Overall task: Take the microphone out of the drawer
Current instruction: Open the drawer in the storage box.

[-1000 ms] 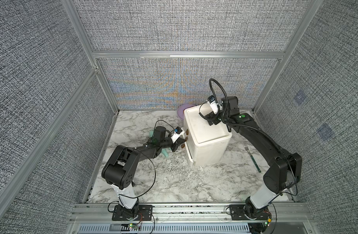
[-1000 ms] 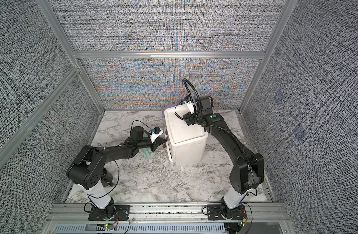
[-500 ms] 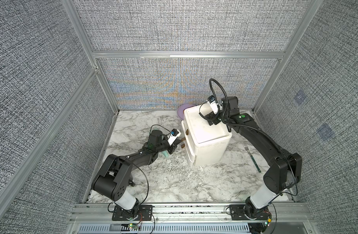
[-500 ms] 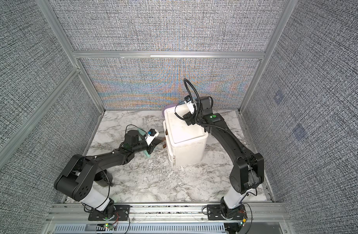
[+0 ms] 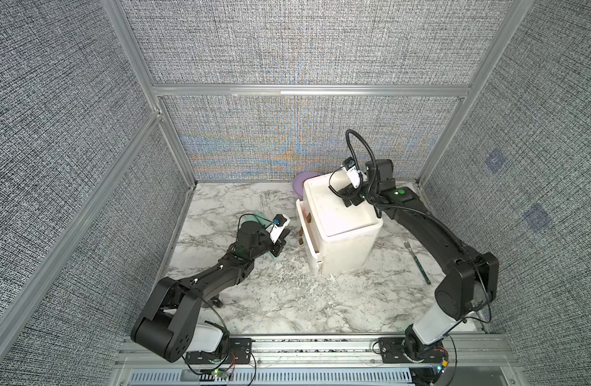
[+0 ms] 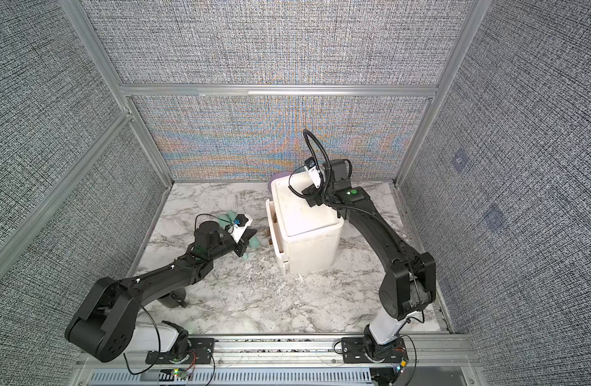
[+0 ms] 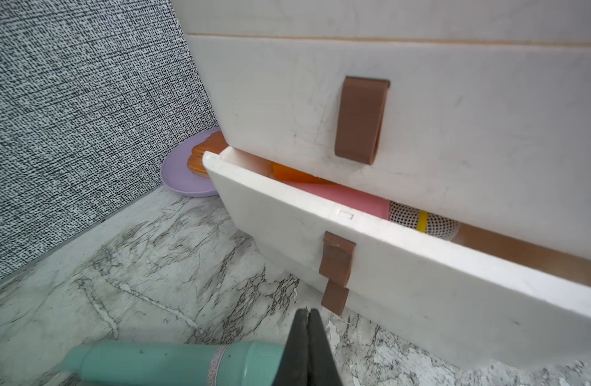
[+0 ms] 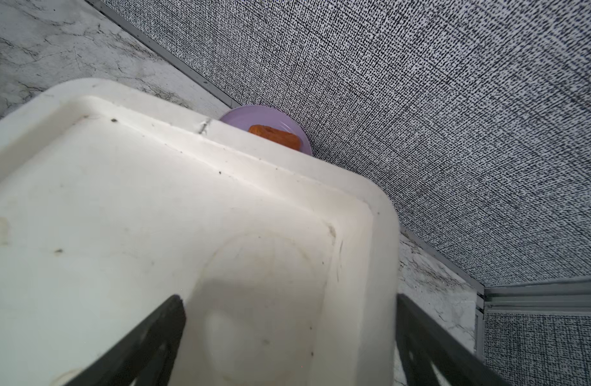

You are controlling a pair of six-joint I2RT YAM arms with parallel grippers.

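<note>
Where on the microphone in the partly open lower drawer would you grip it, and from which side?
Probably the pink handle of the microphone, jaws across its width, coming down through the open top of the lower drawer. It lies lengthwise behind the drawer front; the handle is straight, the mesh head rounded. The upper drawer overhangs it, so the gap likely needs widening first.
</note>
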